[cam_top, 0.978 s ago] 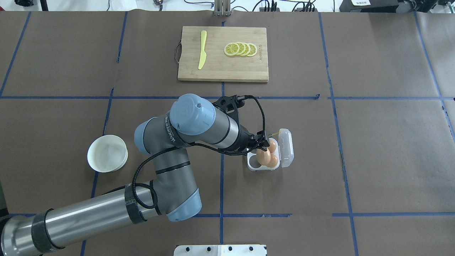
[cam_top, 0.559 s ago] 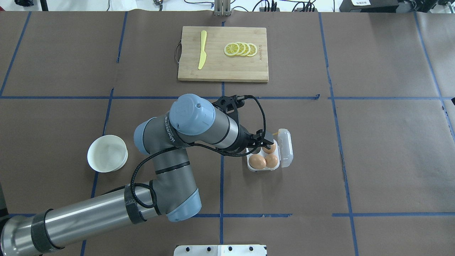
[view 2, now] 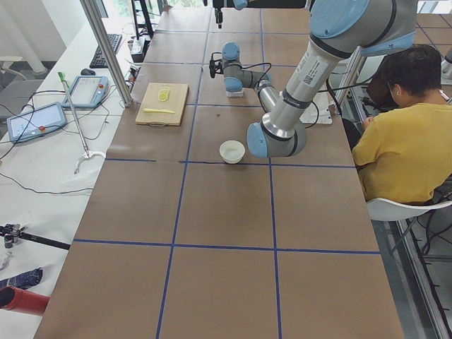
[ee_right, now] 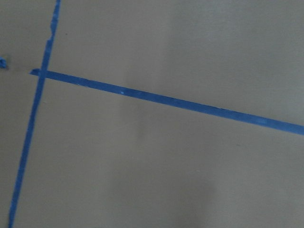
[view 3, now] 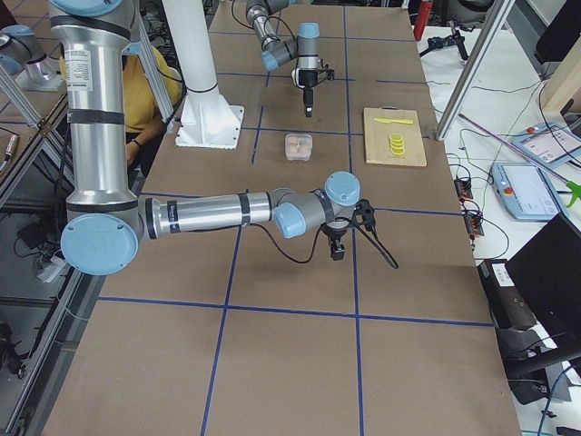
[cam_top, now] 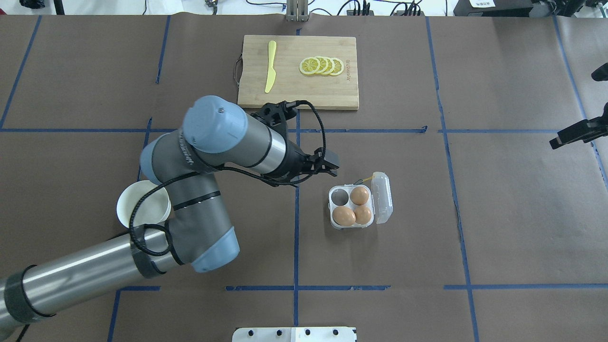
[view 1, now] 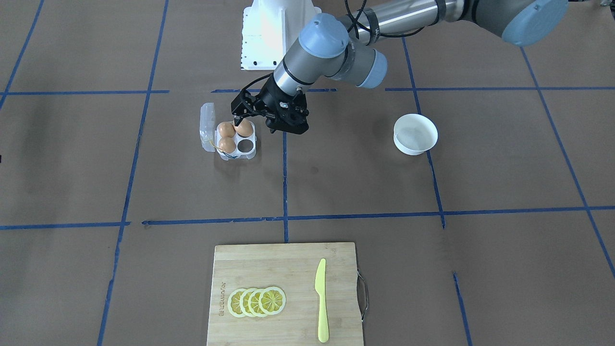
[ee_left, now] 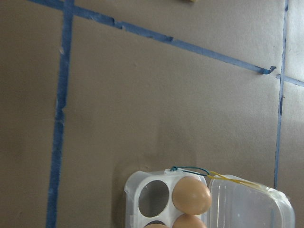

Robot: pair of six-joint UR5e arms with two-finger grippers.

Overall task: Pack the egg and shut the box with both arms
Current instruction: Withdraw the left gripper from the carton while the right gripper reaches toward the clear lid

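Observation:
The clear egg carton (cam_top: pixel 335 207) stands open on the brown table, with its lid (cam_top: pixel 383 198) folded out to the right. It holds three orange-brown eggs: one at the far right (cam_top: pixel 359 194), one at the near left (cam_top: pixel 344 216) and one at the near right (cam_top: pixel 363 214). The far-left cup (cam_top: pixel 339 194) is empty. My left gripper (cam_top: pixel 331 163) hovers up and left of the carton, open and empty; it also shows in the front view (view 1: pixel 237 114). My right gripper (cam_top: pixel 577 133) is far off at the right edge; it is empty, but I cannot tell whether it is open or closed.
A round white bowl (cam_top: pixel 143 205) sits partly under my left arm. A wooden cutting board (cam_top: pixel 298 90) at the far side carries lemon slices (cam_top: pixel 321 65) and a yellow knife (cam_top: pixel 270 66). The white pedestal base (cam_top: pixel 294 334) is at the near edge.
My left gripper set an egg into the near-left cup, let go, then drew back up and to the left. The right gripper has come in at the right edge.

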